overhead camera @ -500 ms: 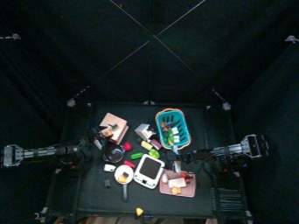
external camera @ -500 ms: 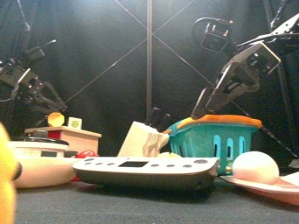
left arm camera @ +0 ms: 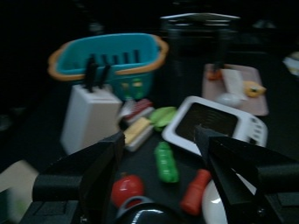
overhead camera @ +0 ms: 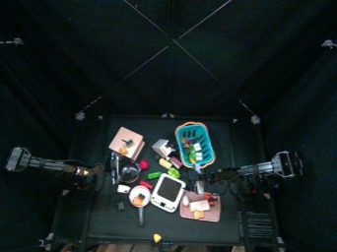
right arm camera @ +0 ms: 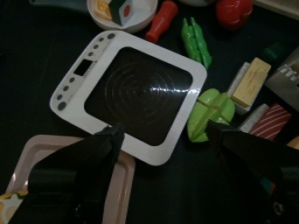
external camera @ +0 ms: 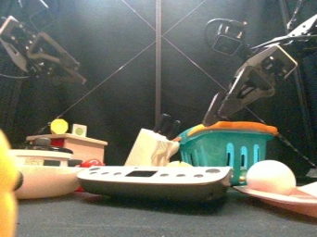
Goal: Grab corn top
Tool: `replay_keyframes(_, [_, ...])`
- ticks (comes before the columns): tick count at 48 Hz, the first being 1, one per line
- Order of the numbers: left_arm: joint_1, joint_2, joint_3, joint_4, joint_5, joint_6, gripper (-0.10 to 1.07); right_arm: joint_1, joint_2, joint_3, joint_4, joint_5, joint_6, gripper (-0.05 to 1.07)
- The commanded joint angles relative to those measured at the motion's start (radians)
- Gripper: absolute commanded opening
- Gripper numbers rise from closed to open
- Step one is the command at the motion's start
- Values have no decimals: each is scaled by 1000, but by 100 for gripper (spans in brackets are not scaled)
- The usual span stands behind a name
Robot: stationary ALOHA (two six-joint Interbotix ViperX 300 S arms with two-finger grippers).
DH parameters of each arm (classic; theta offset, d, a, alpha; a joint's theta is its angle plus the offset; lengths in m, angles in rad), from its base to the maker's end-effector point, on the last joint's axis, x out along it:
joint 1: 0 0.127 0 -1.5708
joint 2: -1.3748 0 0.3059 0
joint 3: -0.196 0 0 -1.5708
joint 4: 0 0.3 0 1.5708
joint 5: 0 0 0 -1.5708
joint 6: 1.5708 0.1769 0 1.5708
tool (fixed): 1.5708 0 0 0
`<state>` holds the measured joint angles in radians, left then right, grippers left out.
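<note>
Corn (overhead camera: 157,237) tiny at table's front edge, shape unclear.

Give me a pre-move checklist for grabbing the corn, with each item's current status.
1. Corn located: ok. The corn lies near the front edge of the table, apart from the other things.
2. Left tool open and empty: ok.
3. Right tool open and empty: ok.
4. Corn visible in a wrist view: not ok. Neither shows it.
5. Corn's top end identified: cannot tell. It is too small in the top view.
</note>
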<state>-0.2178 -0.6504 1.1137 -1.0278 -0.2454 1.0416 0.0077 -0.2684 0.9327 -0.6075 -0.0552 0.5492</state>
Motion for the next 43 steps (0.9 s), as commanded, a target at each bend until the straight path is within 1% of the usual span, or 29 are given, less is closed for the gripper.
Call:
replay_keyframes(1, [-51, 129, -101, 20, 35, 2, 97, -2, -14, -23, 2, -5, 3, 103])
replay_keyframes(3, [-58, 186, -132, 32, 72, 0, 97, -2, -14, -25, 3, -3, 3, 103])
replay_keyframes(7, [-64, 264, -170, 38, 135, 0, 97, 2, -14, -28, 5, -3, 3, 103])
replay_keyframes(16, [-95, 391, -249, 38, 224, -2, 97, 6, -14, -29, 12, -5, 5, 103])
replay_keyframes(20, [-121, 428, -278, 38, 239, -3, 97, 6, -14, -26, 15, -5, 5, 103])
replay_keyframes(24, [-163, 463, -307, 37, 241, -3, 97, 8, -12, -25, 17, -5, 5, 103])
replay_keyframes(29, [-221, 529, -354, 38, 241, -3, 97, 8, -12, -23, 17, -3, 5, 103])
replay_keyframes(32, [-245, 572, -385, 40, 247, -2, 97, 8, -11, -25, 18, -3, 6, 103])
replay_keyframes(37, [-268, 647, -440, 52, 256, -2, 97, 8, -11, -23, 25, -2, 6, 103])
replay_keyframes(43, [-287, 706, -502, 91, 272, -2, 97, 9, -12, -25, 37, 2, 5, 103])
